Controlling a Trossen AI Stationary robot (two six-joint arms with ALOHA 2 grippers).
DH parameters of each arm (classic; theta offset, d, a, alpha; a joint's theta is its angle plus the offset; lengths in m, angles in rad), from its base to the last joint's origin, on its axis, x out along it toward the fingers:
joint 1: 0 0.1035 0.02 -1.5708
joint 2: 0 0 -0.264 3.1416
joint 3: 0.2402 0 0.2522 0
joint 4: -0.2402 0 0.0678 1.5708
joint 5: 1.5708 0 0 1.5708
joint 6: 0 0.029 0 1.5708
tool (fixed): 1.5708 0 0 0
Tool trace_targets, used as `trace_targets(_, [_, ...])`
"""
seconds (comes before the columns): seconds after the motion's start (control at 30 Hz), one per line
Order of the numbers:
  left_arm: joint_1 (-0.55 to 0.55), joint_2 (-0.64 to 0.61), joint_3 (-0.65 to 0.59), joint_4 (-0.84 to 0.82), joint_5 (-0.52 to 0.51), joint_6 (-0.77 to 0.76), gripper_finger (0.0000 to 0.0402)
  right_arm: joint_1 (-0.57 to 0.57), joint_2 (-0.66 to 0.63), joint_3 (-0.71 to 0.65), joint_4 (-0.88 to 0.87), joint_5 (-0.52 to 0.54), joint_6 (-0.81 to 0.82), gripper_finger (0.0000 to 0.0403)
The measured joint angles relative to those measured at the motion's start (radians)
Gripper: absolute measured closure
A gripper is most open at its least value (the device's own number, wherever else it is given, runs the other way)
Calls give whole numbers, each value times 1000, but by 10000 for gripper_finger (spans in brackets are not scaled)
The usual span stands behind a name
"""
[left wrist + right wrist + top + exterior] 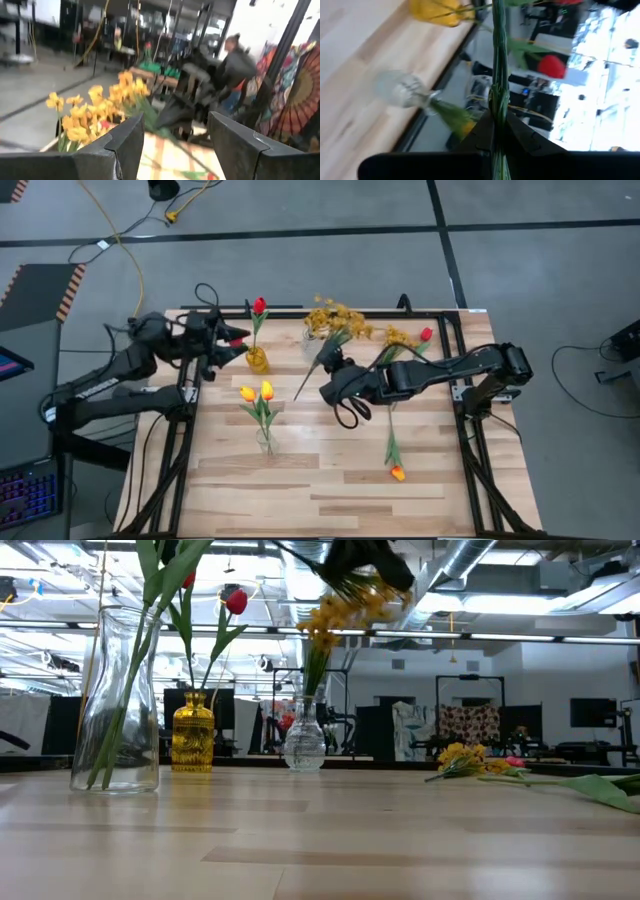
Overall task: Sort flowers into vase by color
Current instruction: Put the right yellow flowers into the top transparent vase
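My right gripper (pixel 330 380) hangs over the table's middle, shut on a spray of mustard-yellow blossoms (pixel 350 605). Close behind it a clear round vase (pixel 303 745) holds another yellow spray (pixel 335 315). At the far left an amber vase (pixel 257 360) holds two red tulips (pixel 259 306). A tall clear vase (pixel 265 442) nearer the front holds two yellow-orange tulips (pixel 257 392). My left gripper (pixel 175 140) stands open beside the amber vase, nothing between its fingers. One orange tulip (pixel 397 472) lies flat on the table at the near right. My right gripper pinches the spray's green stem (pixel 498 107) between its two fingers, which come from the table's right. The stem (pixel 312 375) runs on past the fingertips. The spray is lifted clear of the table, its blossoms high in the low view.
A yellow spray (pixel 400 337) and a red tulip (pixel 425 333) lie on the table at the far right. A black frame (pixel 440 315) edges the wooden top. In the room beyond the table stand racks and a person (pixel 235 60).
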Motion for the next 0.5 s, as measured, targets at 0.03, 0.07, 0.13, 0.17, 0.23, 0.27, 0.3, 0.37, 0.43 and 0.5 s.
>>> trace_targets(0.03, [-10, 22, 22, -26, -6, 9, 196, 0, 0, 0, 31, 0, -27, 349])
trace_targets(0.07, [-21, 42, 42, -53, -14, 18, 196, 0, 0, 0, 59, 0, -53, 349])
trace_targets(0.13, [-41, 81, 80, -98, -19, 36, 196, 0, 0, 0, 114, -1, -102, 349])
trace_targets(0.17, [-51, 100, 97, -110, -19, 42, 196, 0, 0, 0, 134, -1, -128, 349])
trace_targets(0.23, [-69, 134, 130, -133, -20, 44, 196, 0, 0, 0, 168, -1, -172, 349])
trace_targets(0.27, [-78, 152, 147, -143, -20, 44, 196, 0, 0, 0, 180, -2, -189, 349])
trace_targets(0.3, [-87, 168, 165, -152, -20, 44, 196, 0, 0, 0, 192, -2, -203, 349])
trace_targets(0.37, [-101, 198, 189, -157, -20, 48, 196, 0, 0, 0, 216, -4, -237, 349])
trace_targets(0.43, [-114, 227, 212, -165, -21, 48, 196, 0, 0, 0, 232, -5, -266, 349])
trace_targets(0.5, [-126, 259, 235, -181, -27, 48, 196, 0, 0, 0, 231, -12, -293, 349])
